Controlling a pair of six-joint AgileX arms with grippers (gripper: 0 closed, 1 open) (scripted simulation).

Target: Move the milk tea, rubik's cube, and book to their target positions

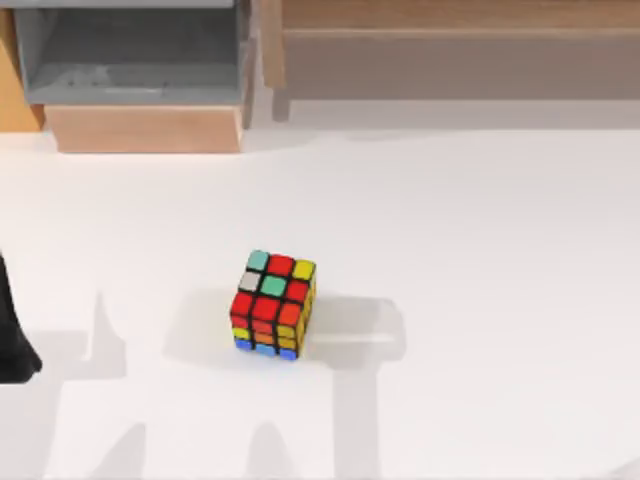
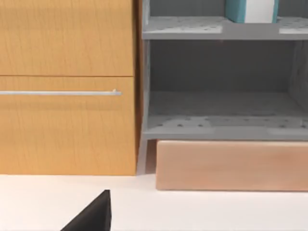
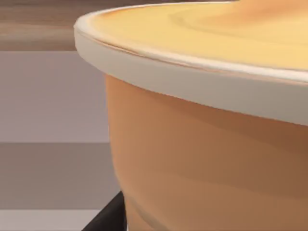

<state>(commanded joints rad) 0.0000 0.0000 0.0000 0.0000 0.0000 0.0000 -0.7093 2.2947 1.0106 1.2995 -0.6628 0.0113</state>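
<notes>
Top view shows the rubik's cube, a small puzzle block with a black frame and red, teal, white, yellow, orange and blue stickers. It sits flat on the white worktop, a little left of the middle, with nothing touching it. It looks like hard plastic, so I think it is light and stiff and will not squash. Its sticker faces look smooth and may be a bit slippery. The best place to take hold is on two flat sides that face away from each other, near the middle of each side, not on the corners, so it does not twist or pop out.

A dark piece of the left arm shows at the left edge of the worktop, well apart from the cube. I cannot tell how its jaws stand.

At the back left is a grey shelf unit on a pale wooden block. In the left wrist view a teal and white box, maybe the book, stands on the upper shelf.

In the right wrist view, a big orange-brown cup with a white rim is very close. It may be the milk tea. A cup like this can tip or spill. I cannot tell if the right jaws hold it.
</notes>
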